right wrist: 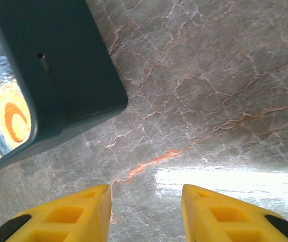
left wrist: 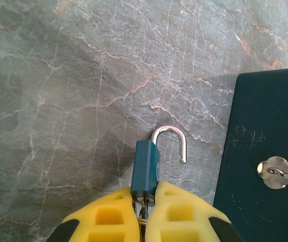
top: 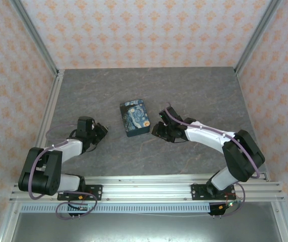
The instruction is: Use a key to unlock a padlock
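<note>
Left wrist view has the left gripper (left wrist: 144,196) clamped on the key in the padlock (left wrist: 145,169), its shackle open, the blue box (left wrist: 257,151) just beside it. The right gripper (right wrist: 145,194) gapes over the table (right wrist: 209,101).

Small teal padlock (left wrist: 145,169), silver shackle: lower end visible at 6 o'clock at the yellow fingertips (left wrist: 106,218) of the left gripper (left wrist: 144,200). Silver metal clasp (left wrist: 275,173) on dark blue rectangular box (left wrist: 249,201): both cut off by the edge at 3 o'clock.
</note>
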